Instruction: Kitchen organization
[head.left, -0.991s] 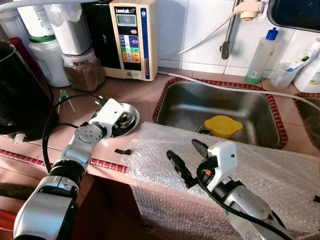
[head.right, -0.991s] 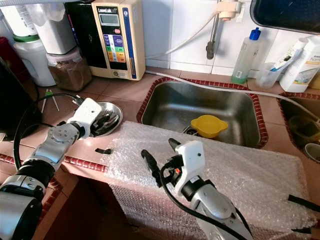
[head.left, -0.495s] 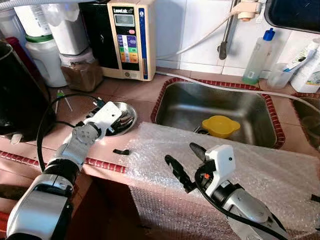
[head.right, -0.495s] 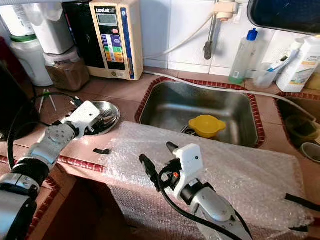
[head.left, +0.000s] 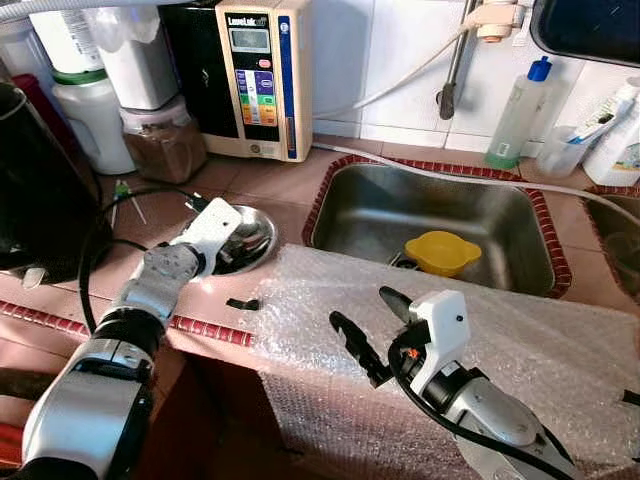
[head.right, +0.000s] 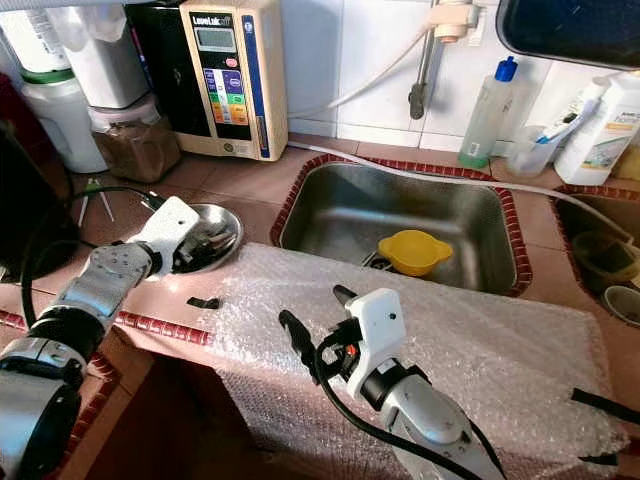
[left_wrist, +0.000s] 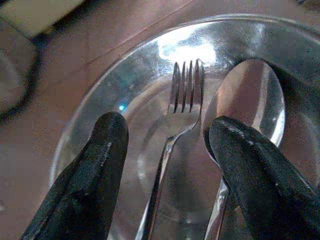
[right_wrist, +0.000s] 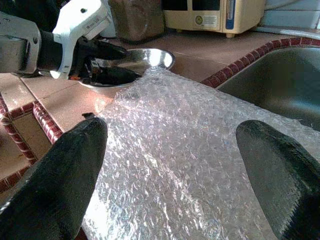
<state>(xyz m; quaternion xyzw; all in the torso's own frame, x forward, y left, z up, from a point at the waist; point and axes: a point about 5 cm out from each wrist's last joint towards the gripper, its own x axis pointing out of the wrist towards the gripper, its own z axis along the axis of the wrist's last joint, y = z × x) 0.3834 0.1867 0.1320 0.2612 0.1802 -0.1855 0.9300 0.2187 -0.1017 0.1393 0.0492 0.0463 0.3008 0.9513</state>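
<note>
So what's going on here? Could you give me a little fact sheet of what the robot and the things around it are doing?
Place: tiled kitchen counter beside a steel sink
Left gripper: open, poised over a metal dish
In the dish: fork and spoon, side by side
Right gripper: open, above the bubble wrap, holding nothing
Bubble wrap: spread over the counter's front edge
In the sink: yellow bowl
Against the wall: water machine, soap bottle

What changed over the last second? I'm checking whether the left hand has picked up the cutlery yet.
Little changed. The left hand hovers open over the round steel dish, straddling the metal fork beside the metal spoon, nothing gripped. The right hand stays open above the bubble wrap sheet.
</note>
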